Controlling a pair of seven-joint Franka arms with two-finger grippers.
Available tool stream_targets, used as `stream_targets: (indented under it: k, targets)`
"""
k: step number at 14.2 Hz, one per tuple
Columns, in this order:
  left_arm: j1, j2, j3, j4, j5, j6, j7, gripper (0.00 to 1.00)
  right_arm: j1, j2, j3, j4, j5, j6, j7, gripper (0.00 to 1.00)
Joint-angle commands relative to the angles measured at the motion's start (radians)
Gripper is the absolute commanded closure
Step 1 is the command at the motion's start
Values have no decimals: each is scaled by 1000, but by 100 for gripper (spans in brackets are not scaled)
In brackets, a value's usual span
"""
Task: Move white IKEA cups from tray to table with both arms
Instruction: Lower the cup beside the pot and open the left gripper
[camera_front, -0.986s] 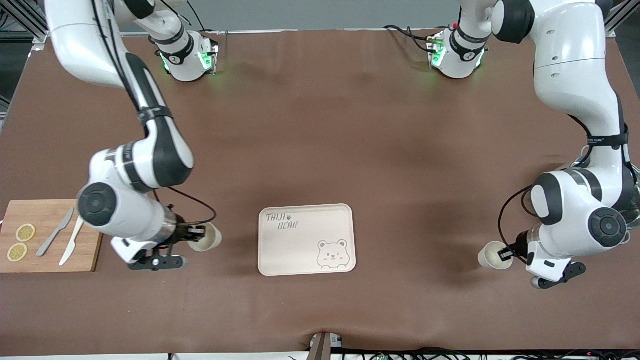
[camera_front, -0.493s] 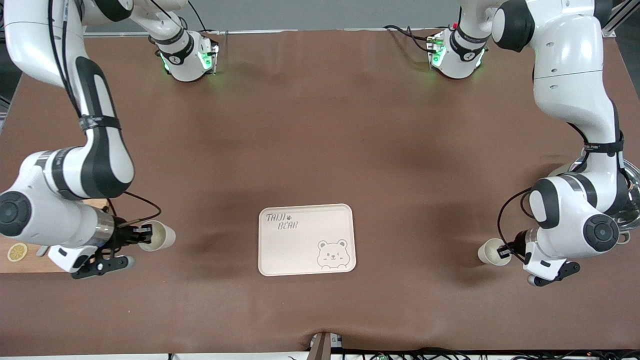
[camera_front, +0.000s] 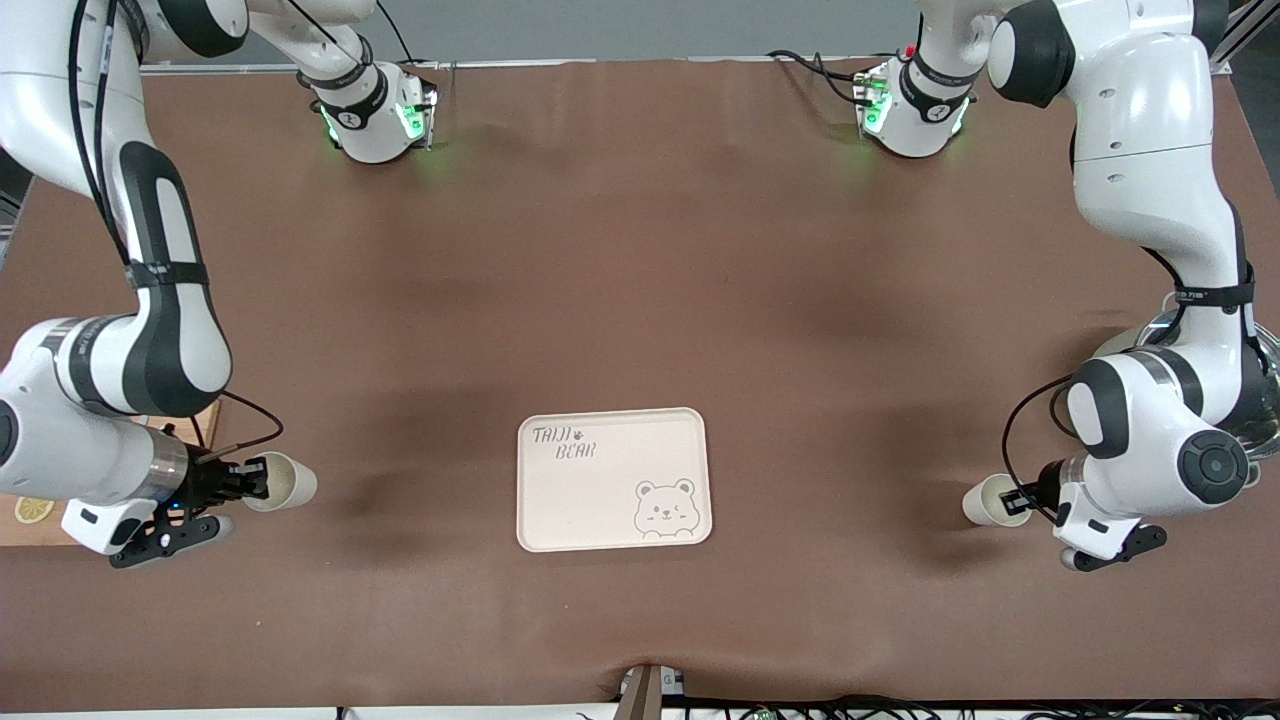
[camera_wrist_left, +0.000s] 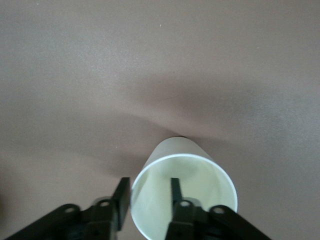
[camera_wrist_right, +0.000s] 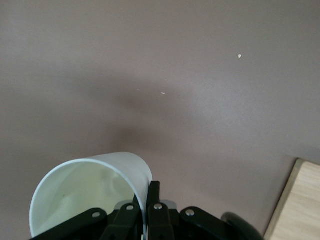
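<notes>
My right tool (camera_front: 250, 484) hangs over the brown desk (camera_front: 640, 300) near the right arm's end, its fingers (camera_wrist_right: 152, 200) pinching the rim wall of one small cream-white tapered cup (camera_front: 280, 482), upright in the air. Beside it lies a light wooden cutting board (camera_front: 20, 525) with a lemon slice (camera_front: 33, 510). The cream rectangular bear-print tray (camera_front: 612, 478) sits mid-desk, well apart from both cups. My left tool (camera_front: 1012, 500) has opened around the rim of the other cream-white cup (camera_front: 984, 500), upright likewise, on the desk at the left arm's end.
</notes>
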Motion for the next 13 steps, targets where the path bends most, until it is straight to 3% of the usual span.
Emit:
stream_targets:
  k: [1, 3, 10, 13]
  targets:
    - [7, -16, -4, 8, -24, 2, 23, 10, -20, 30, 17, -24, 13, 55, -45, 100]
    - [3, -34, -3, 10, -19, 2, 23, 0, -36, 64, 17, -24, 12, 110, -71, 100]
    - [-17, -165, -4, 1, -8, -17, 113, 0, -56, 124, 17, -24, 13, 194, -146, 100]
    - [-16, -237, -6, -6, -8, -132, 171, 0, -59, 144, 17, -24, 13, 222, -160, 100]
